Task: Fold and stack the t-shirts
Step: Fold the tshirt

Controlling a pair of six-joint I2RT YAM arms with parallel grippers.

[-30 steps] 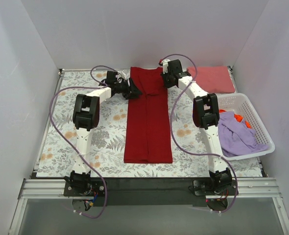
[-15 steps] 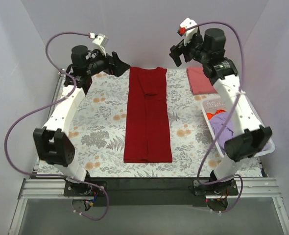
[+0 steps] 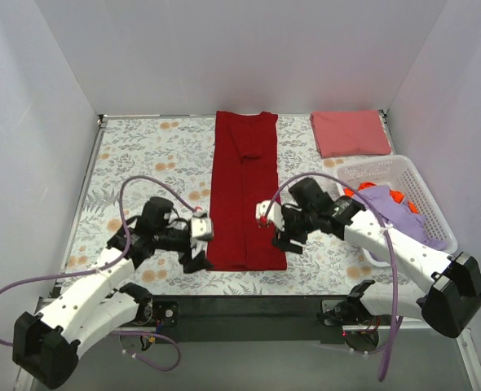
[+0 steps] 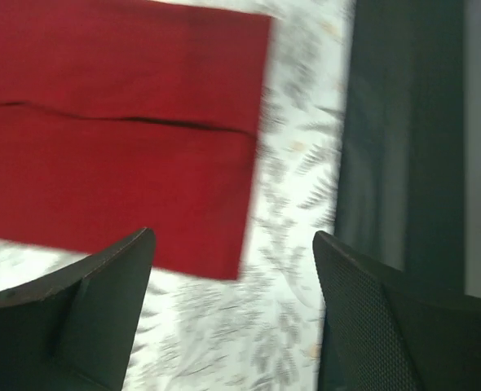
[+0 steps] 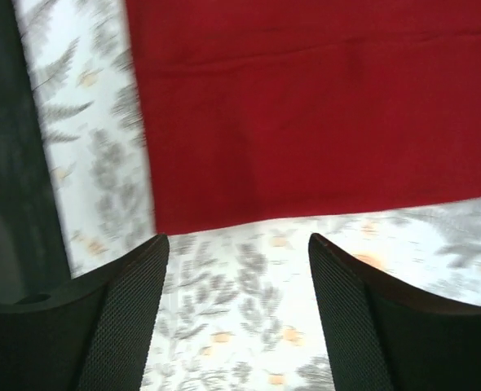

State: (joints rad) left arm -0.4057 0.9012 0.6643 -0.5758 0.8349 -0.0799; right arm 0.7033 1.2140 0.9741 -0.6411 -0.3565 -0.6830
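left pincer (image 4: 232, 238): spread wide, empty, at the near left corner of the crimson t-shirt (image 3: 246, 195)
crimson t-shirt: long folded strip, flat mid-counter (image 3: 143, 163)
right pincer (image 5: 237, 238): spread wide, empty, at its near right corner
pinkish-red t-shirt (image 3: 350, 133): folded, far right

**Both arms low at the crimson shirt's near end**

A deep crimson red t-shirt (image 3: 246, 187), folded into a long narrow strip, runs from the far edge toward the near edge of the grey-and-orange floral-printed surface (image 3: 143, 155). The left arm (image 3: 94, 289) and right arm (image 3: 387, 240) hold their jaws just beside its near corners. A folded pinkish-red t-shirt (image 3: 350, 133) lies at the far right corner. A white plastic lattice basket (image 3: 361, 169) at the right edge holds lavender fabric (image 3: 391, 216) and orange fabric (image 3: 397, 196).
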